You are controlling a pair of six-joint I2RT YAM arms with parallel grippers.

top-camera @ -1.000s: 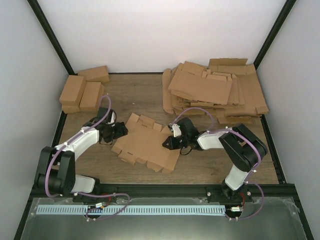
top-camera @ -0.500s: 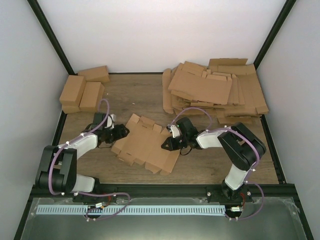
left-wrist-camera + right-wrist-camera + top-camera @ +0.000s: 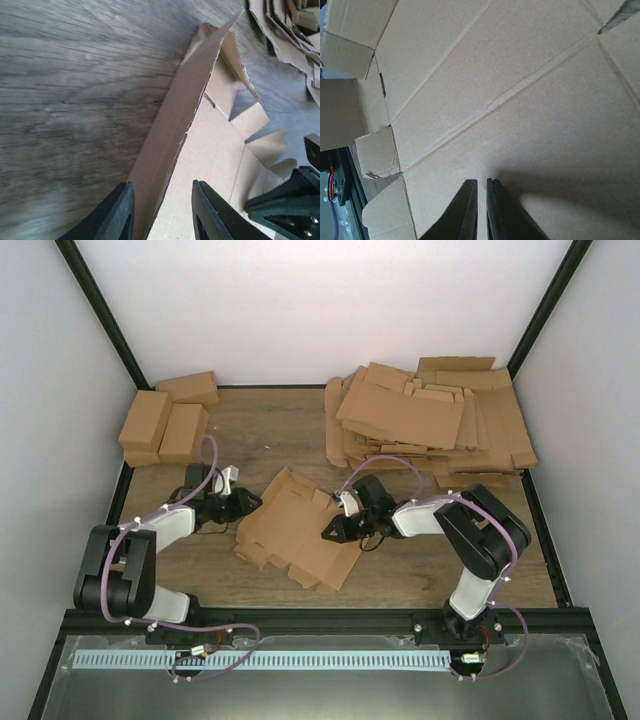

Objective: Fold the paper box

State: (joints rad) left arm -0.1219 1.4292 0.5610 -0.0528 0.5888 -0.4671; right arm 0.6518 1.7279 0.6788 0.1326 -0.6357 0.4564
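While the closed right gripper (image 3: 481, 182) pins the paper box (image 3: 295, 530) flat, the left gripper (image 3: 161, 186) straddles its raised flap (image 3: 175, 115), grip unclear.

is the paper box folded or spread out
Paper box mostly spread: one side panel stands raised inside the left end effector, the rest flat under the right end effector.

Paper box (image 3: 295, 530) brown, fingers (image 3: 117, 215) blk, table (image 3: 270, 430) prob. grey-brown.
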